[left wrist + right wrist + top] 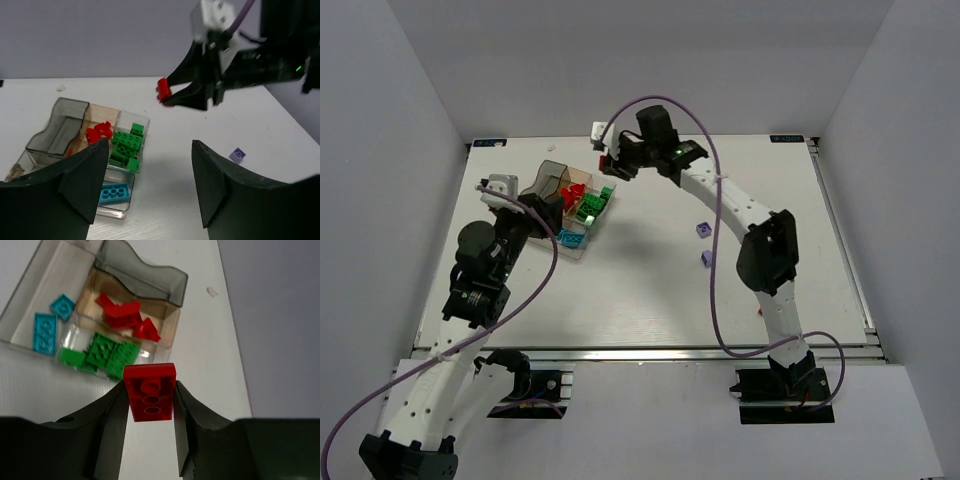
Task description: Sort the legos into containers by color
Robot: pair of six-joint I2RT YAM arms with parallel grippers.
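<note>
My right gripper (150,405) is shut on a red brick (149,391) and holds it in the air just beyond the far right side of the clear tray (552,178). The red brick also shows in the top view (604,162) and the left wrist view (163,90). The tray holds red bricks (125,315), green bricks (102,354) and cyan bricks (45,331) in separate compartments; the grey one (64,126) looks empty. Two light purple bricks (703,230) (707,259) lie on the table right of the tray. My left gripper (150,175) is open and empty, near the tray's left side.
A small white scrap (598,129) sits at the table's far edge behind the tray. The right arm (760,240) arches over the two purple bricks. White walls enclose the table on three sides.
</note>
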